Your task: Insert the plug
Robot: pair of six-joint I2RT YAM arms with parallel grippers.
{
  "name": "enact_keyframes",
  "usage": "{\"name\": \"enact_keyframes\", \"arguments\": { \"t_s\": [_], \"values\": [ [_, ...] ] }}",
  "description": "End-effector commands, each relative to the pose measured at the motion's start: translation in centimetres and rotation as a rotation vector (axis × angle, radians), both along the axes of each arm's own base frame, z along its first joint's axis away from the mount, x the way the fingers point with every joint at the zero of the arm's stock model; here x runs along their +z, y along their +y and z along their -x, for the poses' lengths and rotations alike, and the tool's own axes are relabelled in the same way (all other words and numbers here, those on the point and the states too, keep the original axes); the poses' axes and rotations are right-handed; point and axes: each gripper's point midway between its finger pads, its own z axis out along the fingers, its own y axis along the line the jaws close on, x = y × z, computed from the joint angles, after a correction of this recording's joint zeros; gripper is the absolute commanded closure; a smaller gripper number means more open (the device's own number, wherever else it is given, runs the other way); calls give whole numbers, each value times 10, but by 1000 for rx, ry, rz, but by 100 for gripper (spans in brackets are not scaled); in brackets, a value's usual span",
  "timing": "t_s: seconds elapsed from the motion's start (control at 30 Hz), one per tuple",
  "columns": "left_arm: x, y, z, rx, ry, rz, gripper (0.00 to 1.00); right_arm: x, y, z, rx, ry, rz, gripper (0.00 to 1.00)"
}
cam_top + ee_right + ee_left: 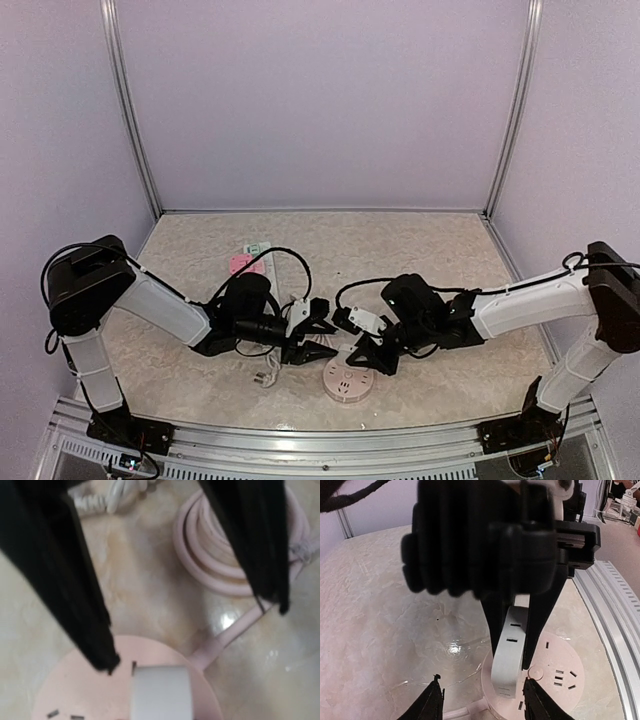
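Over the table, seen from the overhead camera, both arms lean in and meet just behind the round pink socket near the front edge. The left gripper has its fingers parted with nothing between them. The right gripper hangs over the socket's back edge, and the plug is pretty much buried under black plastic from up here.

Left wrist view is the useful one. The plug is a smooth white block with rounded corners, pinched between the right gripper's two black fingers. Its long axis is close to upright, leaning a bit, with the lower end pointing down at the socket's face — can't tell if it touches. Small dark slots dot the glossy pink disc.

Right wrist view is blurry. Only one white end of the plug shows over the disc, cut off by the bottom edge, and the grip itself is hard to read. A pink cable runs off to a pink coil on shiny, marbled beige.
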Motion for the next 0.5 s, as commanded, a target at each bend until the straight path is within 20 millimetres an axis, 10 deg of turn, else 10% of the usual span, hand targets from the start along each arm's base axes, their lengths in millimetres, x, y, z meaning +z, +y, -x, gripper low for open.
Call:
{"name": "enact_keyframes", "arguments": {
  "t_s": [0.0,0.17,0.33,0.37,0.47],
  "values": [
    [3,9,2,-20,-47,0,48,-74,-32,25,-60,133,237,100],
    [0,19,1,13,-50,-15,48,-52,-23,19,-68,68,215,100],
    [1,28,5,37,-85,-32,34,5,-1,5,-75,-7,92,44],
    [1,30,6,41,-89,-38,31,17,3,1,-83,-30,61,12],
    [5,36,11,48,-116,-41,27,51,9,-5,-99,-88,-20,0]
  ]
}}
